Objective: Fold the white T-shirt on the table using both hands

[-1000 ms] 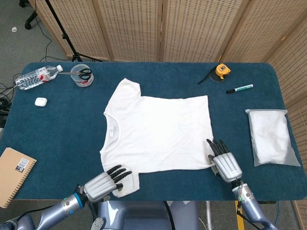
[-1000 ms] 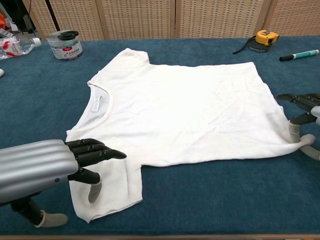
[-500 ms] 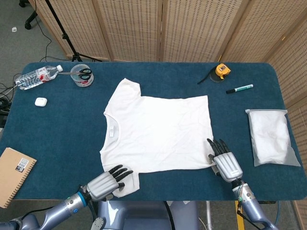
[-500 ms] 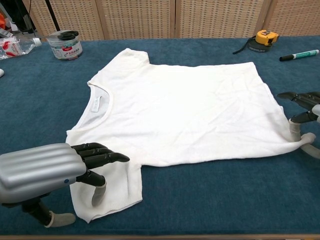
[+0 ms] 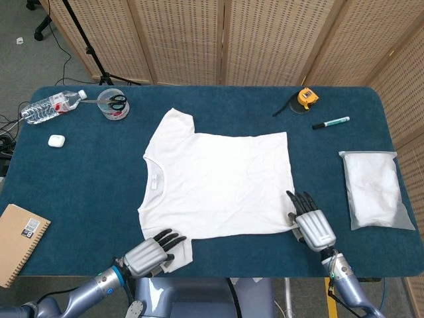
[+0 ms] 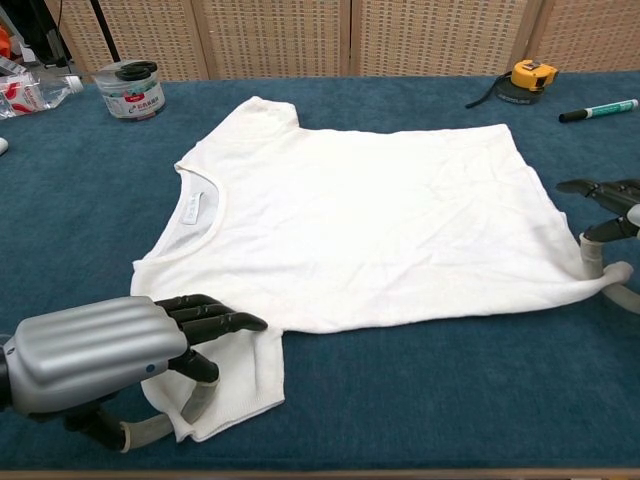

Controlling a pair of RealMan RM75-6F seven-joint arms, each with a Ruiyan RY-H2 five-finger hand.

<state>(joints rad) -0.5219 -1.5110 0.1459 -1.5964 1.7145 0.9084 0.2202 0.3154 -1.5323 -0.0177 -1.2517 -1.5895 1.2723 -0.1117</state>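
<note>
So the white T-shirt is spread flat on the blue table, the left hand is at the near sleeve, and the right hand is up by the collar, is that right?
Not quite. The right hand is not by the collar; it is at the near hem corner of the white T-shirt, on the side opposite the collar. The head view shows this. The rest holds: the shirt lies spread on the blue table and the left hand is at the near sleeve.

Folding screen (image 5: pixel 265 40): woven tan panels in wooden frames, behind the table (image 5: pixel 66 185), blue-covered with rounded corners. Grey floor (image 5: pixel 26 59), black stand leg (image 5: pixel 89 50) and cables at left.
</note>
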